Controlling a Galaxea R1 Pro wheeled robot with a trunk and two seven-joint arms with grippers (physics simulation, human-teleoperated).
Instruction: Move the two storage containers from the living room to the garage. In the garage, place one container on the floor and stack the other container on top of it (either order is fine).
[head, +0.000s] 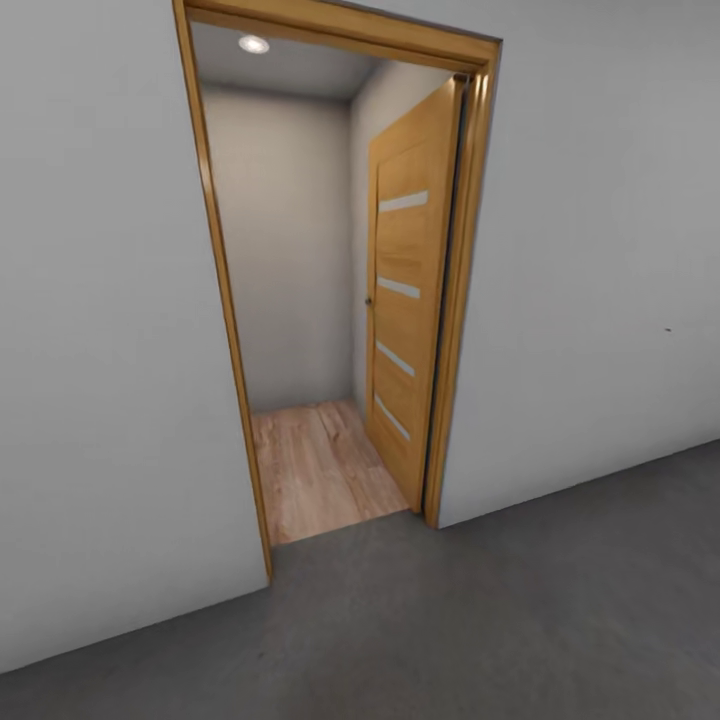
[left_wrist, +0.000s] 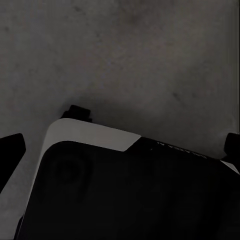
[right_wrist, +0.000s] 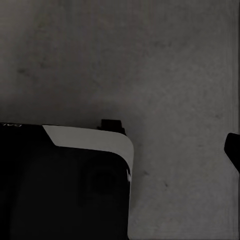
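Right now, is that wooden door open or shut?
Open. The door is swung inward against the side wall, and the wood floor beyond the frame shows through.

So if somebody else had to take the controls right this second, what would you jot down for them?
Left gripper: fingers spread wide, holding nothing. Right gripper: one fingertip at the frame edge, state unclear; nothing seen in it.
Position: on dark grey concrete floor, facing an open wooden door with light wood plank flooring beyond.
Containers: not in sight here.
Done: cannot be judged from these views.
Left: probably go through the doorway to fetch a container, then stack both on the concrete.
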